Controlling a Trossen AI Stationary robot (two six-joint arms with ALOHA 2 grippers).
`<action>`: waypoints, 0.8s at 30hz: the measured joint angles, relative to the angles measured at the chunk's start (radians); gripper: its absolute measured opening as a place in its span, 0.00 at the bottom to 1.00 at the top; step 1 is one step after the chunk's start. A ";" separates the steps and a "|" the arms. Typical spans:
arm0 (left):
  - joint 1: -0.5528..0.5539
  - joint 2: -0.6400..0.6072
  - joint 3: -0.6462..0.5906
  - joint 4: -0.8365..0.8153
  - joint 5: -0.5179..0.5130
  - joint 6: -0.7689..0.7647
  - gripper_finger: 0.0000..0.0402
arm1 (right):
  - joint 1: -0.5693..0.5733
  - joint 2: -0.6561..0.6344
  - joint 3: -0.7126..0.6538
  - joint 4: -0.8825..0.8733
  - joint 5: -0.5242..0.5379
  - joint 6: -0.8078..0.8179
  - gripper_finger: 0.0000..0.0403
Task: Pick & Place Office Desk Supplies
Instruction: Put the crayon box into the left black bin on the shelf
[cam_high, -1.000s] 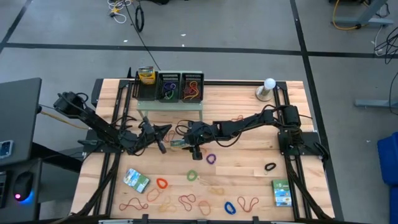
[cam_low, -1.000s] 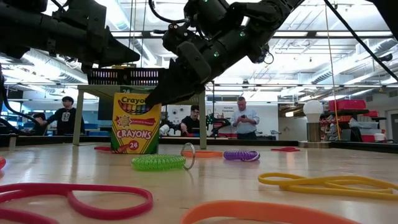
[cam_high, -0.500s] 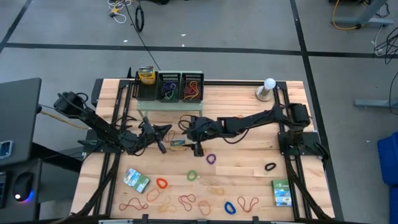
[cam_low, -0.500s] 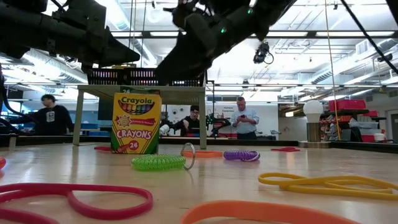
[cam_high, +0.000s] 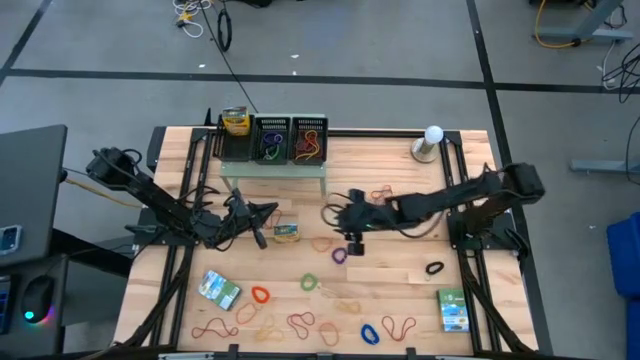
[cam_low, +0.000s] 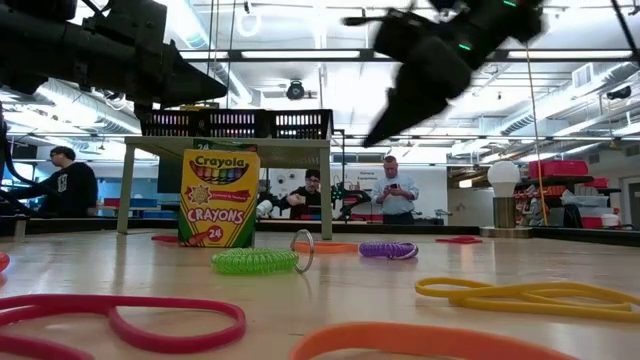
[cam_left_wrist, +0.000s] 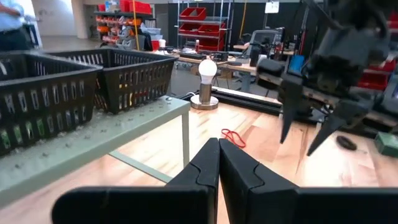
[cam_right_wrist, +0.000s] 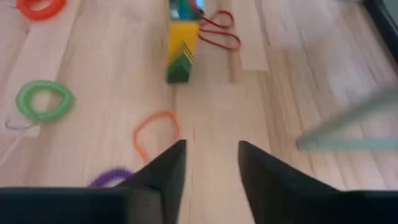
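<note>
Retreating toward 3 o'clock, right end effector hangs spread and empty above the worktop. Crayon box stands at centre. Left end effector sits pressed together.

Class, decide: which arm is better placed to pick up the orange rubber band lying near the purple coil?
Probably the right. Its end effector hangs open close to the orange rubber band and purple coil, while the left end effector is shut and farther off.

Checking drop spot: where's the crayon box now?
High view: the crayon box stands upright on the table mid-left, just in front of the pale-green shelf, right of the left end effector.
</note>
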 joint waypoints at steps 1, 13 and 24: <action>0.004 0.000 0.000 0.000 0.001 -0.009 0.03 | 0.007 -0.028 -0.054 0.039 0.019 0.020 0.34; 0.029 -0.062 0.147 -0.080 0.041 0.122 0.02 | 0.026 -0.304 -0.510 0.541 0.130 0.121 0.01; 0.096 -0.116 0.609 -1.207 0.311 -0.250 0.05 | 0.020 -0.415 -0.601 0.551 0.174 0.096 0.04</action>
